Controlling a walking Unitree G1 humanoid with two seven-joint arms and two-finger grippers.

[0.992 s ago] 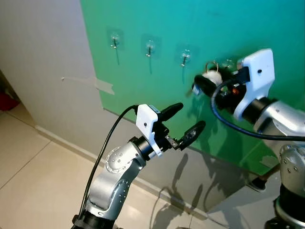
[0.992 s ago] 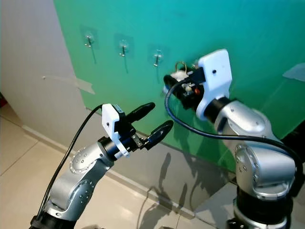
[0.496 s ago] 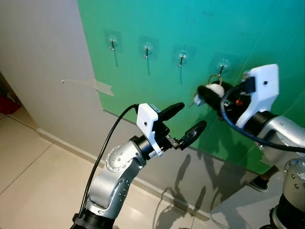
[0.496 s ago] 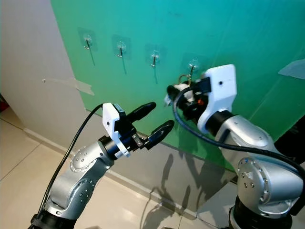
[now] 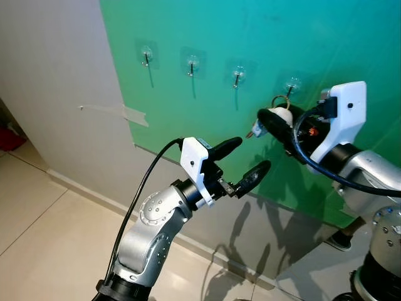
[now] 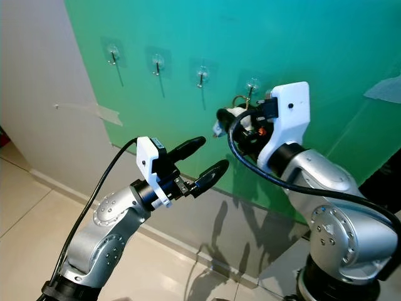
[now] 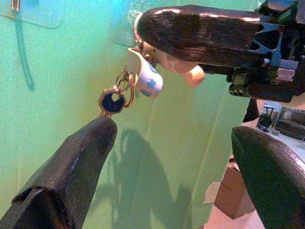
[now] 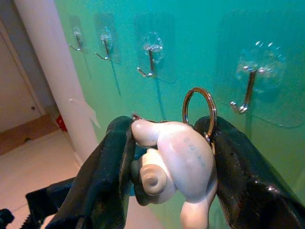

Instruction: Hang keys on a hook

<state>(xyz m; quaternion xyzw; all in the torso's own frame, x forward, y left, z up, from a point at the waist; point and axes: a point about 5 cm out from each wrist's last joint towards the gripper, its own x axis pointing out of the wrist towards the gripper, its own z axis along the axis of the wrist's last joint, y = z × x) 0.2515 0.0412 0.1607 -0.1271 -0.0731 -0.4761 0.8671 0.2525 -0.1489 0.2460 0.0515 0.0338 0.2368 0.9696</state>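
A key bunch with a white figurine fob (image 8: 176, 162), a metal ring (image 8: 199, 107) and a dark-headed key (image 7: 113, 101) sits in my right gripper (image 5: 268, 118), which is shut on the fob. The ring stands up just below and left of the rightmost clear adhesive hook (image 5: 291, 84) on the green board (image 5: 351, 44); ring and hook are apart. The key dangles under the fingers. My left gripper (image 5: 245, 158) is held open and empty, lower and to the left of the keys.
Three more hooks (image 5: 237, 76) (image 5: 192, 64) (image 5: 146, 56) line the board to the left, all bare. A grey wall (image 5: 56, 81) with a strip of tape (image 5: 135, 115) lies left of the board. Tiled floor (image 5: 44, 244) is below.
My right gripper with the keys has shifted and turned a little, uncovering the rightmost hook. The left arm has held still.
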